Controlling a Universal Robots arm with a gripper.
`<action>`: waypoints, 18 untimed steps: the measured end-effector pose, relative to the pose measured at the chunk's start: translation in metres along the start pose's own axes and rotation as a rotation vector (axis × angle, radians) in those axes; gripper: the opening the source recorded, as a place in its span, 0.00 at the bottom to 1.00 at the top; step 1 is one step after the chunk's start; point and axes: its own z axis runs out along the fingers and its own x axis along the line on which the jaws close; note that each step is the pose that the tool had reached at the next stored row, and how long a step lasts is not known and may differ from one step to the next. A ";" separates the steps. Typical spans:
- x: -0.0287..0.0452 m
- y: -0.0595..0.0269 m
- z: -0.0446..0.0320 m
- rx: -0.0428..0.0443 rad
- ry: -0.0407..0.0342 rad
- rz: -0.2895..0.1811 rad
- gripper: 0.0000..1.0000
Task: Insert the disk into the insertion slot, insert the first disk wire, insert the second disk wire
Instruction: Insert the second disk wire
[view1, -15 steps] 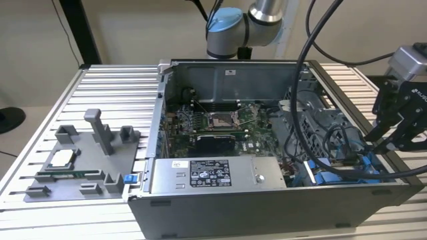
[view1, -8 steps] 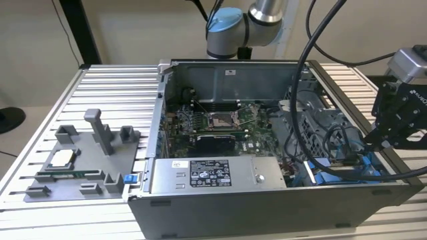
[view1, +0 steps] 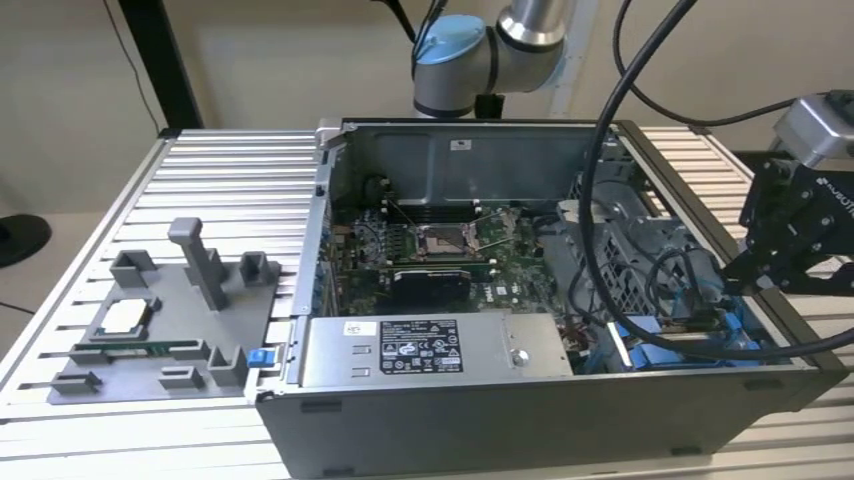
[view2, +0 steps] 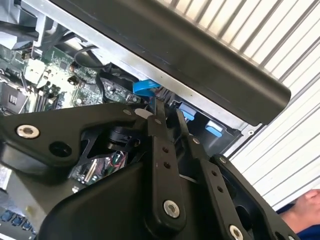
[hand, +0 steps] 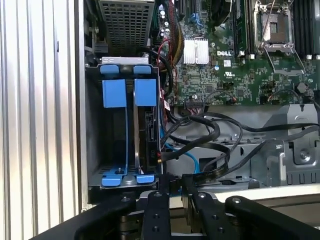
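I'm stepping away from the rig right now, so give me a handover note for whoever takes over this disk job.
Gripper: at the end of the insertion slot; open.
Disk: appears seated on edge in the slot.
Done: disk insertion, apparently.
Left: black wires and a blue wire lie beside the slot; whether either is plugged in can't be told.

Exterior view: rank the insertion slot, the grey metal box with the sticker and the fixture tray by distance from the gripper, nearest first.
1. insertion slot: just below the gripper, at the exterior view's right.
2. grey metal box: middle, along the case's near wall.
3. fixture tray: outside the case, far on the exterior view's left.
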 end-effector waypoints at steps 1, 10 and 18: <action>0.0001 0.0000 0.0000 -0.0002 -0.0039 0.000 0.00; 0.0009 0.0034 -0.0030 -0.0025 -0.0391 -0.004 0.00; 0.0012 0.0202 -0.0070 -0.0013 -0.0525 -0.005 0.00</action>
